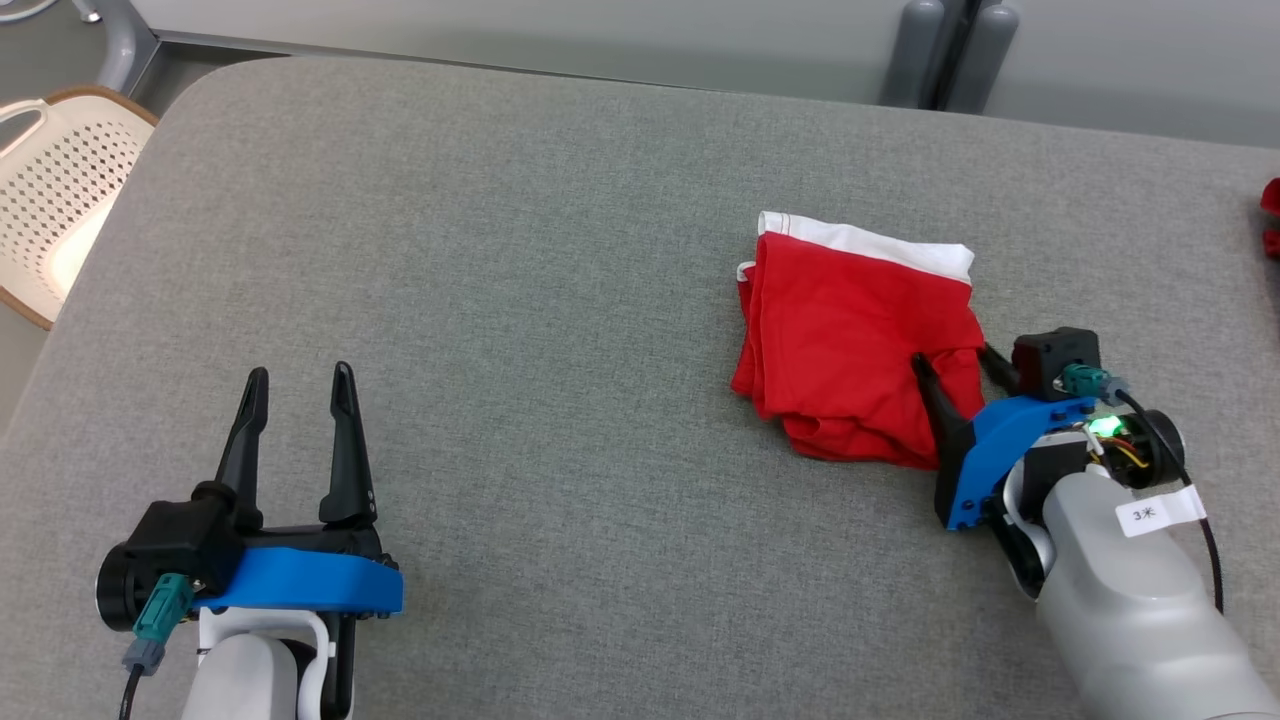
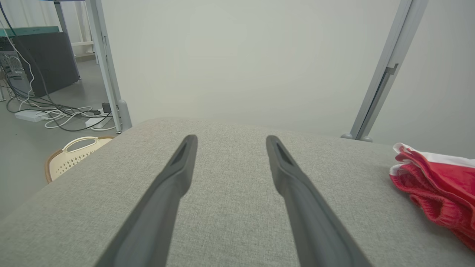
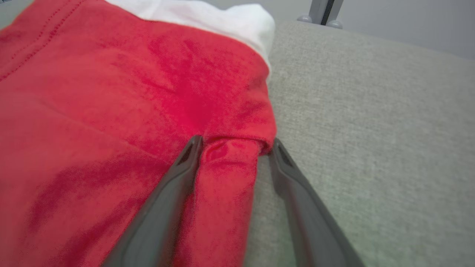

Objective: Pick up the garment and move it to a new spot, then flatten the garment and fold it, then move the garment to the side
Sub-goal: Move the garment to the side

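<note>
A lab-like room: loose cables and a power strip on the floor.

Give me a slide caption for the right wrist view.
Right hand, open, straddling an edge fold of the red and white garment on the grey table.

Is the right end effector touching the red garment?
Touching. In the right wrist view, the right end effector straddles a fold of the red garment, with its open jaws resting against the cloth.
</note>
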